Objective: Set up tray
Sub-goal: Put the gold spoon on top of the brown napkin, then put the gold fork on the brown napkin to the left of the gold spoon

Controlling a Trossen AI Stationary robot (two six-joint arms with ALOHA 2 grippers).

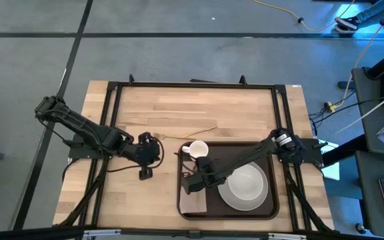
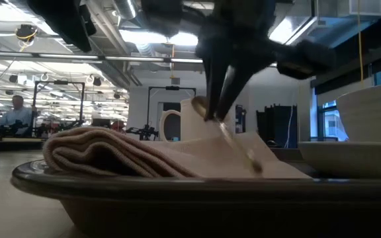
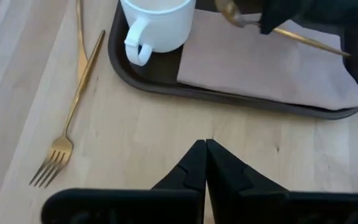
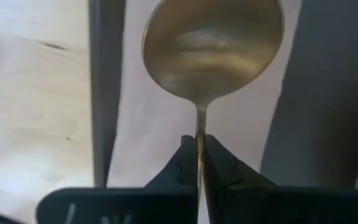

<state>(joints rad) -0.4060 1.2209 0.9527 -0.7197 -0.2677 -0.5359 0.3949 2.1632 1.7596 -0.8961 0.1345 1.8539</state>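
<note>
The dark brown tray (image 1: pixel 274 175) sits at the table's near right. It carries a white mug (image 1: pixel 197 149), a white plate (image 1: pixel 244 187) and a tan napkin (image 1: pixel 193 202). My right gripper (image 1: pixel 192 184) hangs over the napkin, shut on a gold spoon (image 4: pixel 213 46). My left gripper (image 1: pixel 145 173) is shut on nothing above the bare wood left of the tray. In the left wrist view a gold fork (image 3: pixel 67 127) lies flat on the wood beside the tray's edge, with another gold piece (image 3: pixel 79 31) next to it. My right gripper pinches the spoon's thin neck (image 4: pixel 199 124) between its two fingers, just behind the bowl. The fingers come steeply from above. The spoon is tilted, bowl high, and its handle (image 2: pixel 243 151) slants down toward the napkin; whether the handle's end touches the napkin, I cannot tell.
The napkin (image 2: pixel 111 153) lies folded along the tray's left side, with the mug (image 3: pixel 157 25) at the tray's far left corner. Bare wood spreads across the table's far half and left of the tray. A black frame (image 1: pixel 192 85) runs round the tabletop.
</note>
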